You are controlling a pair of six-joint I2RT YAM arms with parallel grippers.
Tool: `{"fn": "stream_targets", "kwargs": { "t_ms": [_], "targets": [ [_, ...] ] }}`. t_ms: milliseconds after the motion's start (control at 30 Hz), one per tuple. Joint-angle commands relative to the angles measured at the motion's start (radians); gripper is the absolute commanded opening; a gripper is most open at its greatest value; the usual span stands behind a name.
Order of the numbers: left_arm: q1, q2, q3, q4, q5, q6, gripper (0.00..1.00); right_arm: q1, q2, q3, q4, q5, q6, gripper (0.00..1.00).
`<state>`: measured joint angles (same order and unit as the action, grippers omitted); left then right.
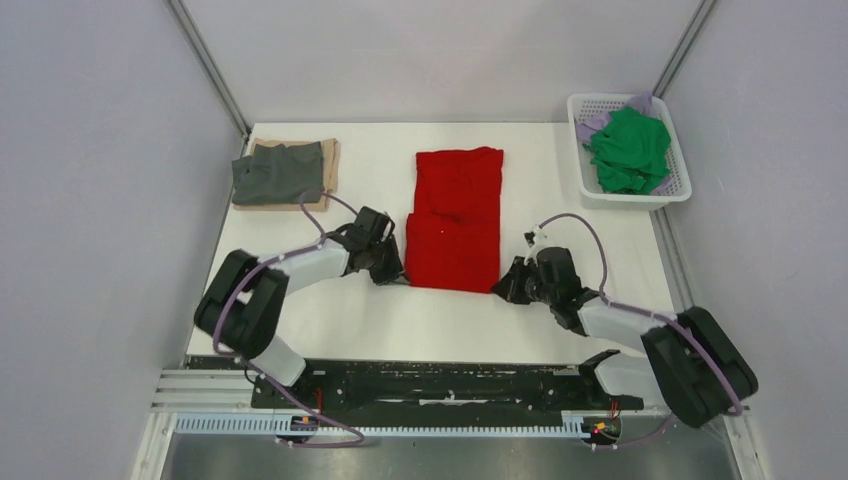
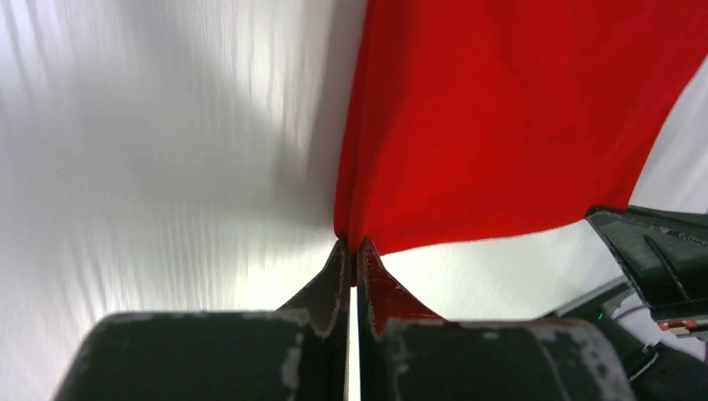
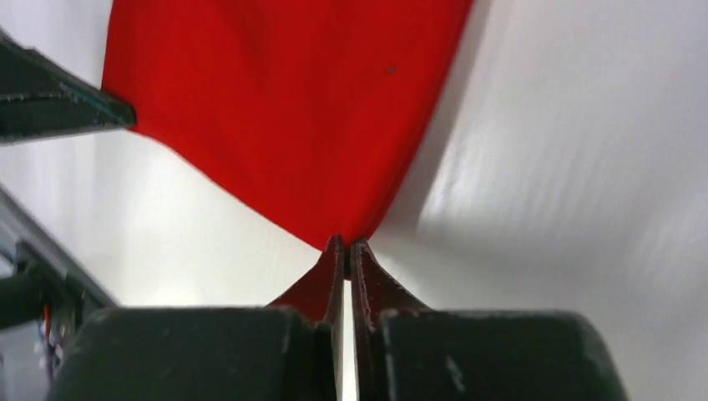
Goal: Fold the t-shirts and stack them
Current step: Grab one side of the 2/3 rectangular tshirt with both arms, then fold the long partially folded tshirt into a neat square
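Clamped shut on the near corners of the red shirt (image 1: 458,215): left pincer (image 2: 351,244) and right pincer (image 3: 346,242). Beneath, white table (image 1: 330,320); around, grey walls (image 1: 100,200). Far left, grey shirt (image 1: 275,172) atop tan shirt (image 1: 332,160); far right, basket (image 1: 630,200) holding green shirt (image 1: 628,150).

t-shirt (image 1: 457,220) centre, basket (image 1: 625,198) back right
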<state>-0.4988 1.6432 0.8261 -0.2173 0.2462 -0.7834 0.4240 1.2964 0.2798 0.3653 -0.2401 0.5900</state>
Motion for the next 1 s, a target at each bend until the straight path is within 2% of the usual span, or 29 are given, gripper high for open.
{"fn": "stream_targets", "kwargs": {
  "t_ms": [0,200,433,633,800,967],
  "targets": [
    [-0.053,-0.240,-0.042,-0.183,-0.074,0.058,0.02,0.081,-0.196,-0.015,-0.164,-0.060,-0.048,0.00],
    [-0.105,-0.617,-0.037,-0.370,-0.130,0.057,0.02,0.159,-0.469,0.025,-0.336,-0.115,-0.046,0.00],
    [-0.106,-0.812,0.023,-0.470,-0.113,0.056,0.02,0.222,-0.685,0.074,-0.386,-0.137,0.011,0.00],
    [-0.104,-0.819,0.035,-0.429,-0.161,0.046,0.02,0.221,-0.730,0.087,-0.375,-0.101,0.028,0.00],
    [-0.092,-0.757,0.035,-0.354,-0.189,0.047,0.02,0.221,-0.660,0.147,-0.380,-0.008,-0.018,0.00],
    [-0.030,-0.664,0.055,-0.304,-0.216,0.069,0.02,0.220,-0.555,0.256,-0.434,0.112,-0.088,0.00]
  ]
}}
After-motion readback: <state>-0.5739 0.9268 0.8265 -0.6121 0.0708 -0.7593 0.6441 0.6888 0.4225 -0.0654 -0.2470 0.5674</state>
